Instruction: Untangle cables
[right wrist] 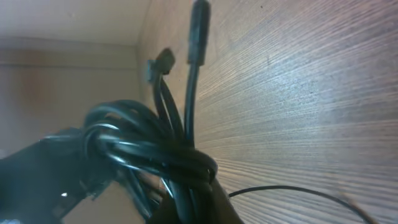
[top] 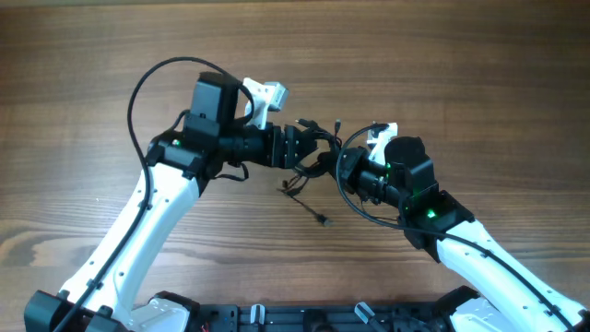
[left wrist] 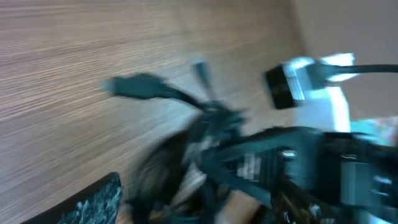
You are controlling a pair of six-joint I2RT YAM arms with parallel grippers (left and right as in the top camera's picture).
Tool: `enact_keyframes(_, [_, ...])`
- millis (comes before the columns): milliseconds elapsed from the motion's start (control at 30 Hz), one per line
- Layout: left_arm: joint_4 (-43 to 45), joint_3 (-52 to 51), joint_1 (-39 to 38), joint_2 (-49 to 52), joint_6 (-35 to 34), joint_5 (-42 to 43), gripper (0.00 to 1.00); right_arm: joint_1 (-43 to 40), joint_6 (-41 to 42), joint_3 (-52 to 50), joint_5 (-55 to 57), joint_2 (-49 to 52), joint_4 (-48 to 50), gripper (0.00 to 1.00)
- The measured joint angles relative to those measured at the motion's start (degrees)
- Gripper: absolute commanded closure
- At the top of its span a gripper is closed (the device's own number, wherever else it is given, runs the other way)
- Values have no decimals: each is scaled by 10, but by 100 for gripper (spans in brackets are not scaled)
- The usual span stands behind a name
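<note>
The cables form a tangled black bundle in the middle of the wooden table, between my two grippers. My right gripper is shut on the bundle's right side. In the right wrist view the knotted cords rise straight out of its jaws, and two plugs stick up. My left gripper reaches the bundle from the left. Its view is blurred. One finger shows at the lower left, with the bundle lying between wide-set jaws. I cannot make out whether they press on it. One black plug points left.
A loose cable end trails toward the front of the table, and a thin cord lies flat on the wood. The arms' own thick cables loop above both arms. The right arm's white wrist part fills the left wrist view's right side.
</note>
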Motion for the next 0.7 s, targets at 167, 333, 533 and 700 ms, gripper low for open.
enact_keyframes(167, [-21, 0, 13, 0, 10, -90, 17, 0, -20, 0, -4, 0, 9, 96])
enact_keyframes(333, [-31, 0, 27, 3, 74, -47, 29, 0, -59, 0, -40, 0, 85, 95])
enact_keyframes(533, [-18, 0, 25, 49, 122, 35, 96, 0, -98, 0, -62, 0, 74, 95])
enact_keyframes(700, [57, -5, 71, 54, 84, 38, 96, -1, -126, 7, -68, -2, 16, 0])
